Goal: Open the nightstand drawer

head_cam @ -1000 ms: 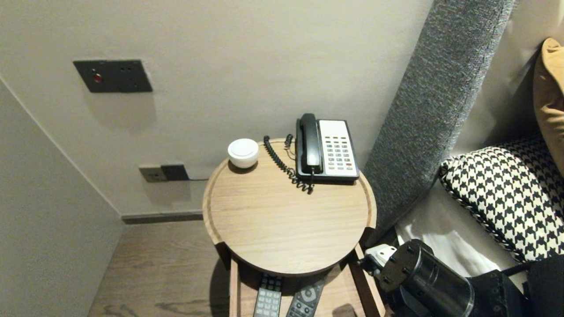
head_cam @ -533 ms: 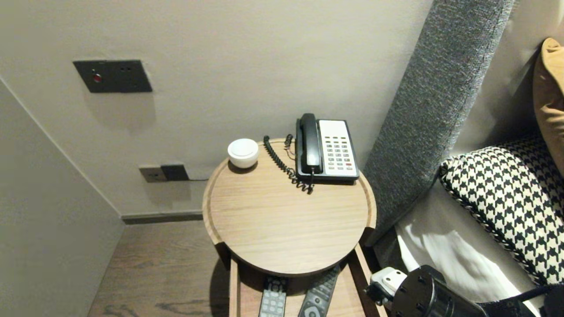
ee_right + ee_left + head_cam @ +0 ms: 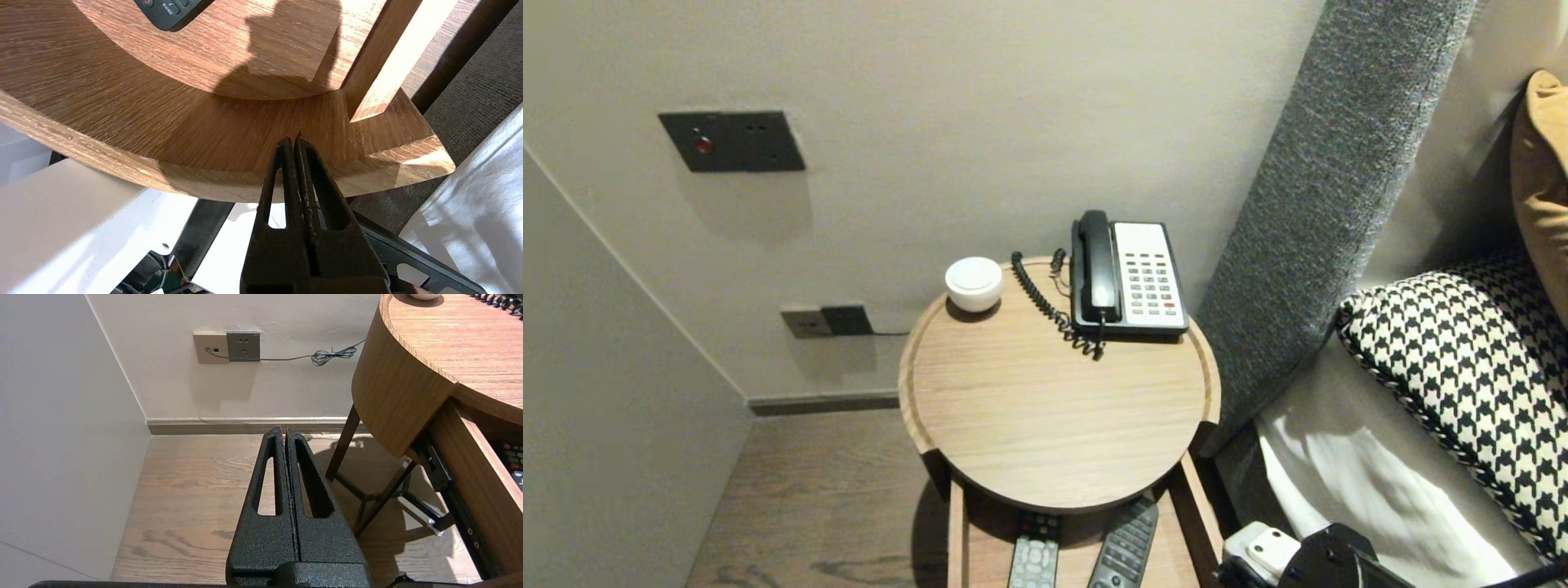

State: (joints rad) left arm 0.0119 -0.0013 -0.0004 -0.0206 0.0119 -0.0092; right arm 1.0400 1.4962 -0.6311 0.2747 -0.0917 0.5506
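drawer open under the round tabletop, right tool clenched and empty at its curved front.
the drawer juts toward the robot, holding a left-hand remote and a right-hand remote. whether the right tool's tips touch the front wall i cannot tell. since a second ago the right arm has drawn back level toward the robot, and the right-hand remote has slid toward the drawer's right side. the left tool hangs clenched beside the tabletop, above the floor.
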